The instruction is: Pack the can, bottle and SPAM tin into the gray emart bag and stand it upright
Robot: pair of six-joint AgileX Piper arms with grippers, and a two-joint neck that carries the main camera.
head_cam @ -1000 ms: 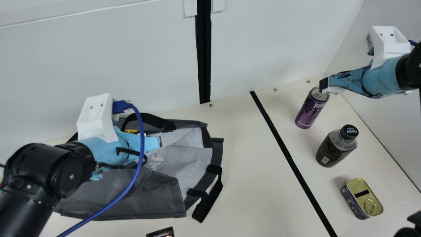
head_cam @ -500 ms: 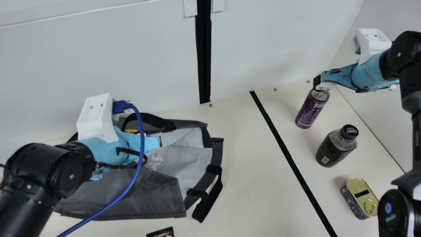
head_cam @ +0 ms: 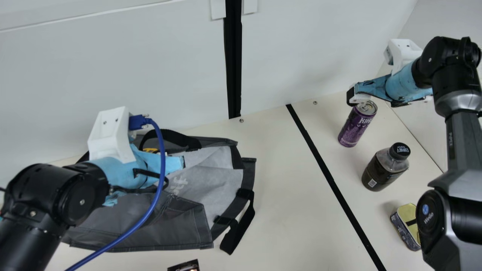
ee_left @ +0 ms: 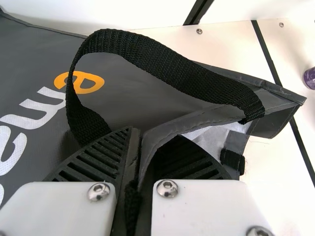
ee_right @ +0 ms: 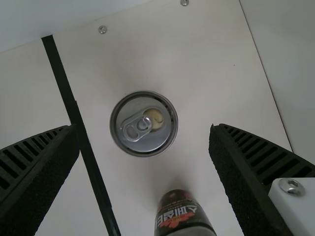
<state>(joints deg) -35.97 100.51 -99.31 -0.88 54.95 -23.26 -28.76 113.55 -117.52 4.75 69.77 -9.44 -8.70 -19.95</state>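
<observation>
Cream table extends beneath both pincers. Gray bag lies slumped around the left pincer, whose fingers are closed on its fabric edge; a black handle arches just beside them. Right pincer is noted with fingers spread wide, nothing gripped. Dark bottle, capped and upright, stands near that pincer, past the can. Purple can stands upright below the same pincer, lined up between its fingers, not held. Tin, lid up, sits farther from it than the bottle, partly hidden by the right arm.
</observation>
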